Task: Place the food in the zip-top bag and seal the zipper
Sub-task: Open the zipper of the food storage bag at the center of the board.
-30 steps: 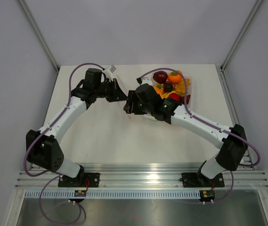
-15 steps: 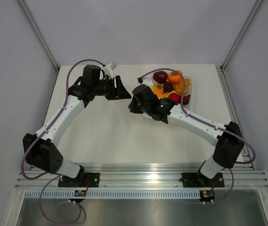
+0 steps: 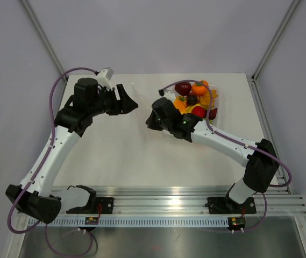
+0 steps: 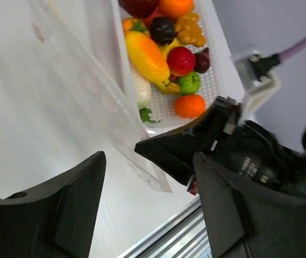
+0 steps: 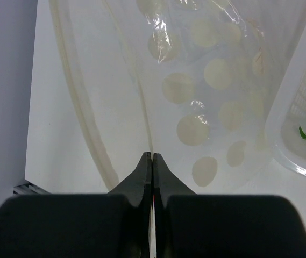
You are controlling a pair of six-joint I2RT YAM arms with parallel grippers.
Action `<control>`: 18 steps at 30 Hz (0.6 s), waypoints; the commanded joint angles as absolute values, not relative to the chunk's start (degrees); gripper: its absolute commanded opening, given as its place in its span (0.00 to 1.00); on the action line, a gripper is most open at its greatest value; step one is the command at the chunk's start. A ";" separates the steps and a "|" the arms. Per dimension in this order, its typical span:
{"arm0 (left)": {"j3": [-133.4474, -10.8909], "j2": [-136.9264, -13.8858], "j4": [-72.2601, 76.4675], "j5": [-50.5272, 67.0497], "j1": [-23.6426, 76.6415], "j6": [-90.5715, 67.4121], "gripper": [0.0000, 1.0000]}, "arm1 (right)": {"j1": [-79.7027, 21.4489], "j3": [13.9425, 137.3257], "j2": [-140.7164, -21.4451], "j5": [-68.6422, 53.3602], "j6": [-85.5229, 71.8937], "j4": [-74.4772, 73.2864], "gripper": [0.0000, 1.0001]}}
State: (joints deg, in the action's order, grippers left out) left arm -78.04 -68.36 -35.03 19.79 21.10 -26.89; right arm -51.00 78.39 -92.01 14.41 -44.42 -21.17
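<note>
While right end effector (image 5: pixel 152 161) is clamped shut on edge of zip-top bag (image 5: pixel 196 97), bag's sheet sits just beside white tray (image 4: pixel 215 86), likely so mouth can be held near load. Left end effector (image 3: pixel 128 100) hovers above worktop (image 3: pixel 126 156), fingers spread wide, gripping nothing; probably ready to take opposite lip. Food (image 4: pixel 166 51) all heaped in tray, none bagged. Zipper not discernible; sealing yet to come.

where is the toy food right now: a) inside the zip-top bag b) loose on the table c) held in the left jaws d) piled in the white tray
d: the food lies piled in the white tray, while the zip-top bag, pinched in the right jaws, shows none inside.
</note>
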 commanded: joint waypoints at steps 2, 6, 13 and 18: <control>-75.33 -72.68 -34.20 15.11 21.27 -30.06 0.68 | -51.24 78.13 -89.21 15.56 -45.61 -18.63 0.00; -73.48 -74.79 -32.09 15.12 21.27 -31.72 0.59 | -51.33 77.52 -88.51 15.73 -45.70 -18.37 0.00; -70.05 -79.01 -28.30 15.38 21.44 -32.70 0.38 | -51.24 77.69 -88.33 15.38 -45.79 -18.46 0.00; -74.51 -80.60 -33.74 10.91 21.36 -29.72 0.00 | -51.15 78.57 -88.51 15.73 -45.79 -18.72 0.00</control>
State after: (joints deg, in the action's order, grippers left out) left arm -70.72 -80.51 -32.97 14.79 21.12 -31.81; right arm -51.00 77.52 -90.61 14.37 -45.01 -20.69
